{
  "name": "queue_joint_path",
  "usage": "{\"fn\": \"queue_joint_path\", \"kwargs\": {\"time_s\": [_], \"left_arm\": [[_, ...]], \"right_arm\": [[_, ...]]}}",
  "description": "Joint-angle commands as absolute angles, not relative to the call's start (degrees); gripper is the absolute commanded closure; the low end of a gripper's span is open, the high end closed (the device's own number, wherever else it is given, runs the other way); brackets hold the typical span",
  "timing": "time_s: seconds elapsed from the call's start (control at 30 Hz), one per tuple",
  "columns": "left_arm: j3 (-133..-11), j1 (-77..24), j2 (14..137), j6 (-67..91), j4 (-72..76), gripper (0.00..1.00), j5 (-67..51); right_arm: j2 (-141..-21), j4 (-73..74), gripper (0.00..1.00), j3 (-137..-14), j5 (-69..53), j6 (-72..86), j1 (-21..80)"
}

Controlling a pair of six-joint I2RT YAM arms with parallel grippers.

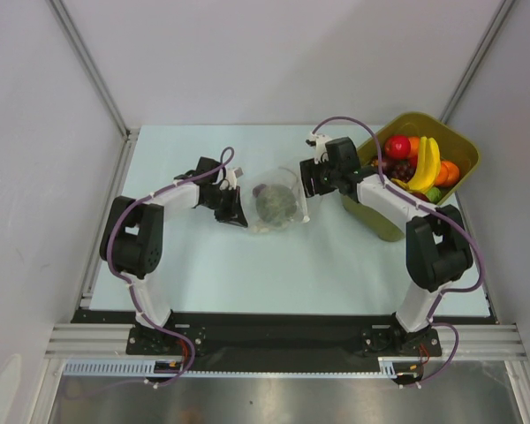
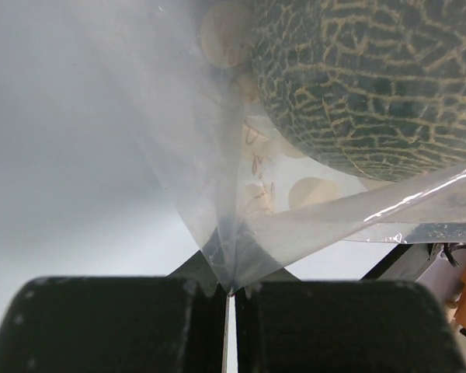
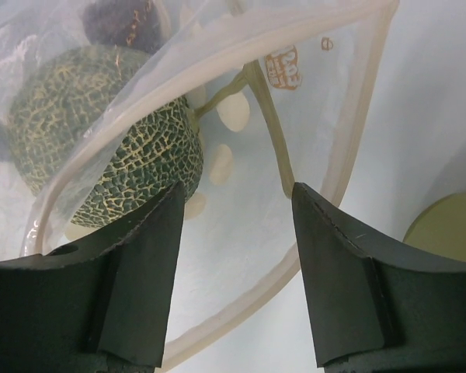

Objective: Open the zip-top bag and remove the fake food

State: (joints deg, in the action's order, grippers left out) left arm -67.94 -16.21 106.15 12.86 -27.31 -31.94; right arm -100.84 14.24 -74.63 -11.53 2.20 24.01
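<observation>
Now, netted melon (image 3: pixel 101 140) and purple fruit (image 3: pixel 120 23) inside the zip-top bag (image 3: pixel 318 85).

Left tool (image 2: pixel 229 289) closed tight, right tool (image 3: pixel 237 196) wide apart, both arms inward.

The overhead camera is looking down on the table (image 1: pixel 203 265); both wrist cameras are closely facing the same melon (image 2: pixel 373 85).
</observation>
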Motion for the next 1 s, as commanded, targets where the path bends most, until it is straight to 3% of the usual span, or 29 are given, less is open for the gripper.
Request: {"fn": "queue_joint_path", "kwargs": {"time_s": [0.0,0.73,0.97], "left_arm": [[-69.79,-15.64,105.73,11.07,-27.77,1.0,-32.87],[-68.82,-15.38,105.2,10.9,-27.69,1.0,-33.13],[-69.08,-15.38,105.47,11.08,-27.69,1.0,-33.22]], "right_arm": [[-102.13,10.46,0.37,-74.79,-13.01,0.88,23.56],[-105.03,10.02,0.33,-76.12,-6.51,-2.02,23.38],[-107.31,13.01,0.34,-77.87,-9.84,-2.55,24.34]]}}
